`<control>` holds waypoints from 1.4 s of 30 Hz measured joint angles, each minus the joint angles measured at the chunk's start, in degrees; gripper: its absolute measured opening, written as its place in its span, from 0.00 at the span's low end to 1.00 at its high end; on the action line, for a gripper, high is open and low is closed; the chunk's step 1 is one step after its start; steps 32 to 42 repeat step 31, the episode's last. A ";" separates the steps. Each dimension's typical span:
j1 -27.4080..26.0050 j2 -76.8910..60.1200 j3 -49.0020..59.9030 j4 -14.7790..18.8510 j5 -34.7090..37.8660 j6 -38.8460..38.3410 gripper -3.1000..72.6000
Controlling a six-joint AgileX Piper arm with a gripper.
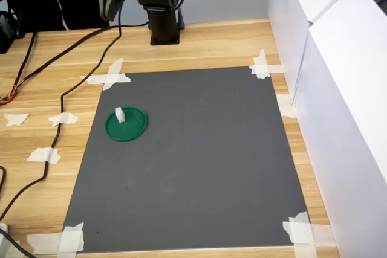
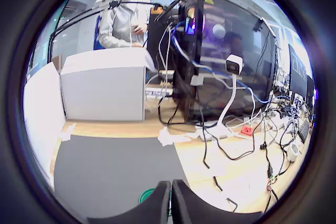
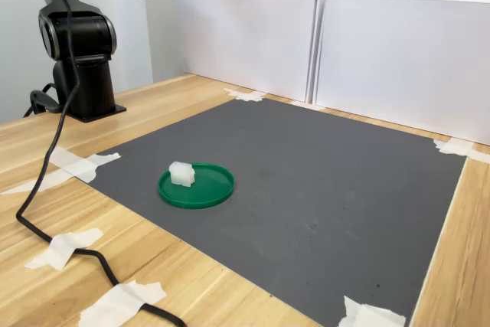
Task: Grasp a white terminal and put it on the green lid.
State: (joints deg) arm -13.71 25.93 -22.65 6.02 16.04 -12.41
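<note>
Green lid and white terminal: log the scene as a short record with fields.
terminal: white terminal sits on the green lid, near the rim, off-centre
lid: flat on the dark grey mat, near the first exterior view's left edge of the mat
gripper: gripper raised clear of the mat, fingers together, holding nothing
mat: corners fixed to the wooden table with white tape
task state: terminal appears placed

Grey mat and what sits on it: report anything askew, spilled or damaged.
Nothing stands out. The white terminal rests inside the green lid, off-centre toward the rim, near the first exterior view's left edge of the grey mat. The mat lies flat, its corners held by torn white tape. Nothing is spilled or broken.
</note>
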 joint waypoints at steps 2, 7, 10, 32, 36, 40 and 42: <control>0.05 -2.88 3.74 0.13 -3.84 0.35 0.02; 3.39 -10.93 12.76 0.20 -8.09 2.00 0.02; 7.23 -14.81 16.35 -0.18 -8.27 2.00 0.02; 9.25 -20.08 22.61 -1.28 -9.90 2.06 0.02; 9.25 -20.08 22.61 -1.28 -9.90 2.06 0.02; 9.25 -20.08 22.61 -1.28 -9.90 2.06 0.02; 9.25 -20.08 22.61 -1.28 -9.90 2.06 0.02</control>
